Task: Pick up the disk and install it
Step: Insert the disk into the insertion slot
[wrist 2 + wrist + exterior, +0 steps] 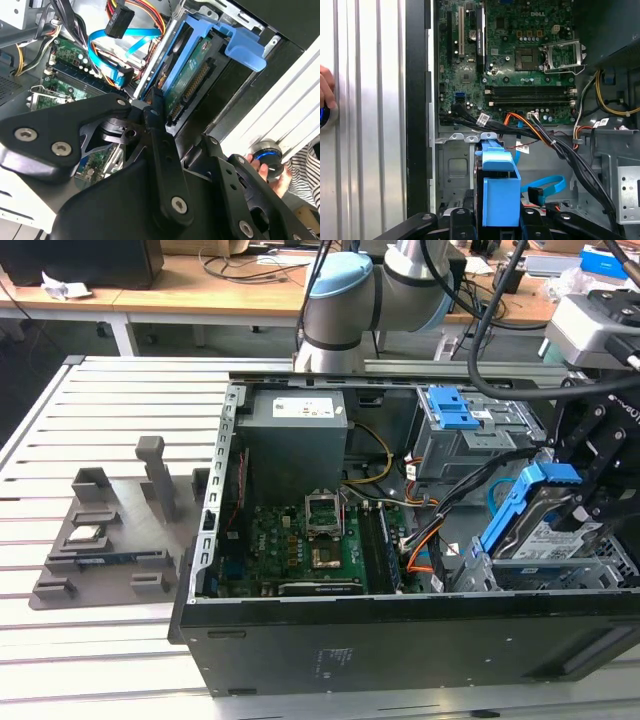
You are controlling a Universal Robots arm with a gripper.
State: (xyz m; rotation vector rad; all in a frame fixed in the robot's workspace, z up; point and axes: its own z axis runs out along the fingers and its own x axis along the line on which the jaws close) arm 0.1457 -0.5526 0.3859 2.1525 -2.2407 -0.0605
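The disk (552, 536) is a silver drive with a white label and blue side rails. It hangs tilted over the drive bay at the open computer case's (400, 640) corner on the exterior view's right. My gripper (583, 502) is shut on it from above. In the second wrist view the disk (194, 67) stands edge-on, green circuit board and connector showing, with a black finger (155, 116) against its end. In the first wrist view the disk's blue rail (497, 192) sits between my black fingers (459, 216), above the bay floor.
Inside the case lie the motherboard (300, 540), a grey power-supply box (295, 435), a blue-latched drive cage (452, 412) and loose cables (555, 145) beside the bay. A grey parts fixture (110, 530) lies on the slatted table. A person's hand (272, 167) holds a round device beside the case.
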